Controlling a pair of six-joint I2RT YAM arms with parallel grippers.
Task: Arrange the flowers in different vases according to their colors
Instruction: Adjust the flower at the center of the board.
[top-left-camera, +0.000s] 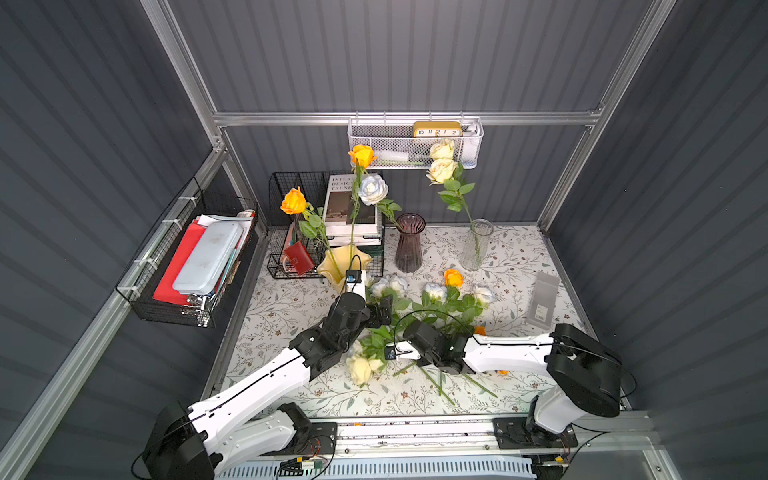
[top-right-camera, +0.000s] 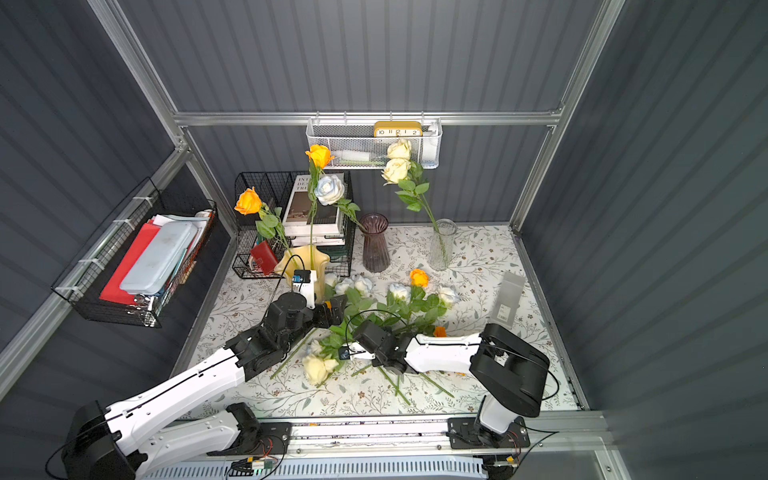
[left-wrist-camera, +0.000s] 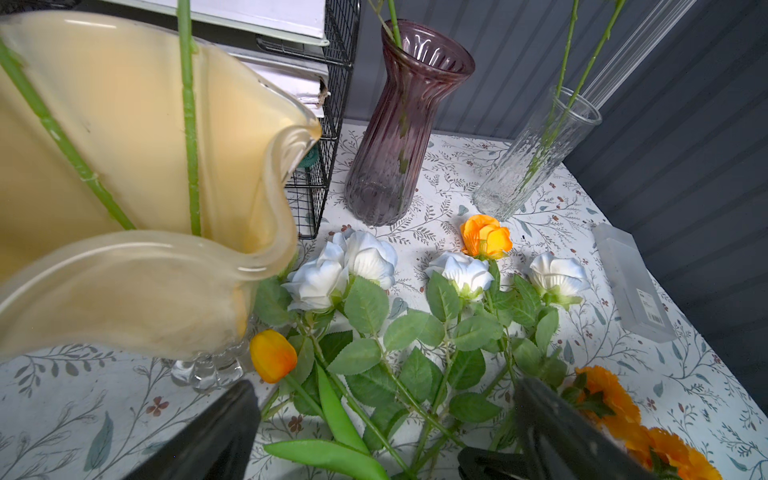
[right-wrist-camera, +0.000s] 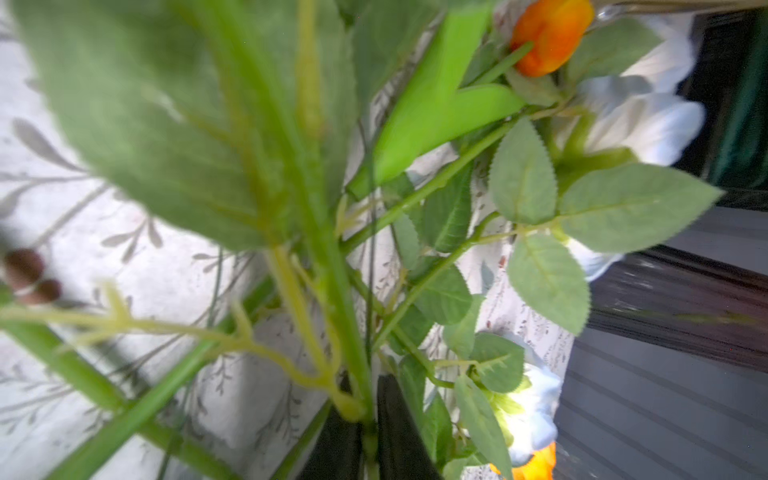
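we count five roses (top-left-camera: 363, 154) sorted among the creamy wavy-rimmed vase (top-left-camera: 332, 258), ribbed purple glass vase (top-left-camera: 409, 245) and clear glass cylinder (top-left-camera: 473, 249). the loose pile (top-left-camera: 436, 303) at their six o'clock is left to sort. our right gripper (right-wrist-camera: 368, 411) pinches one green stem (right-wrist-camera: 345, 316); our left gripper (left-wrist-camera: 384, 388) gapes empty.

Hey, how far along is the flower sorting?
Done: two orange roses in the yellow vase, one bluish-white rose in the purple vase, two cream roses in the clear vase. In hand: right gripper shut on a green stem. Remaining: the loose flowers.
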